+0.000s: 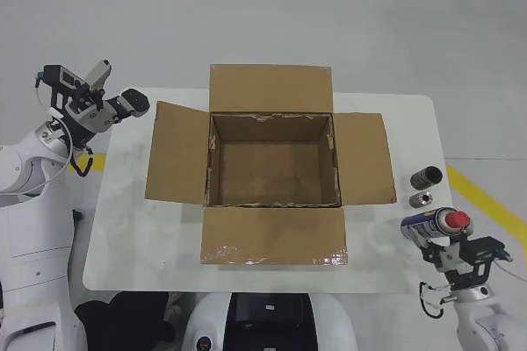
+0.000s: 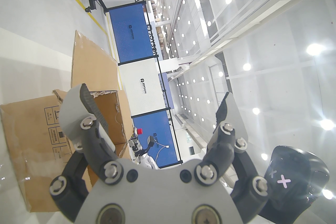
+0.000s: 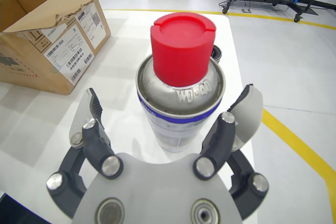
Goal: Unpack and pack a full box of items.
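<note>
Pincer on R arm [image 3: 170, 91] straddles upright spray can [image 3: 181, 104] (wide open).

One table [image 1: 123, 254], one open box [image 1: 272, 171] with four flaps [image 1: 177, 154], one red-capped can [image 1: 435, 224], and two small cylinders: a dark cylinder [image 1: 427, 176], a lighter cylinder [image 1: 419, 200].

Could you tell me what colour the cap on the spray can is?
Red. The cap shows best in the right wrist view, atop the can.

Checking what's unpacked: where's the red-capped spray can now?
In the top view the spray can stands near the right edge of the table, between the open fingers of the right gripper, beside two small cylinders.
</note>
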Controlling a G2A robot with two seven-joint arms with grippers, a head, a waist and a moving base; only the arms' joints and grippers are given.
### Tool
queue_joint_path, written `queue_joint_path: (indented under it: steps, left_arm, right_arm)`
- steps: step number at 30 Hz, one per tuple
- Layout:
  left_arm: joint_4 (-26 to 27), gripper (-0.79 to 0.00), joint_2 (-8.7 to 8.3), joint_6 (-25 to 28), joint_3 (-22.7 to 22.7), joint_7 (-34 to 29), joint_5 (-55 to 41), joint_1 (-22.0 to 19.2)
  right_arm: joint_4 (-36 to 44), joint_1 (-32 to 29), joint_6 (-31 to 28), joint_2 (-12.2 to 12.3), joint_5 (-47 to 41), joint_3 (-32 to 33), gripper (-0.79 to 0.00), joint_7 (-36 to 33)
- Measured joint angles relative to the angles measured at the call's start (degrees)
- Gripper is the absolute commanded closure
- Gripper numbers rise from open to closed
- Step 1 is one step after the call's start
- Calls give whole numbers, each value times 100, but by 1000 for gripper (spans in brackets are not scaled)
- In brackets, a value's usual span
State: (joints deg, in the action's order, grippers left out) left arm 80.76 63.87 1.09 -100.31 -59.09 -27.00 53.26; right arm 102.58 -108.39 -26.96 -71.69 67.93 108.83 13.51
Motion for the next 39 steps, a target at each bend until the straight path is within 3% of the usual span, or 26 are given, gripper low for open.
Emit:
queue_joint_path:
  steps: [5,6,7,11,22,39]
  left_arm:
    - [0,-785,0,0,0,0,0,0]
    - [0,-785,0,0,0,0,0,0]
    - [0,-785,0,0,0,0,0,0]
    - [0,-785,0,0,0,0,0,0]
    - [0,-785,0,0,0,0,0,0]
    - [0,-785,0,0,0,0,0,0]
  right_arm:
    - [-109,107,135,-8,-176,-59,-779,-65]
    - [-113,114,138,-8,-184,-67,-520,-68]
    - [-118,119,135,-7,-183,-72,-385,-69]
    - [-157,138,91,-1,-161,-92,0,-55]
    - [-7,102,-123,22,-337,30,0,20]
    - [1476,-500,-1061,104,-1542,956,0,-708]
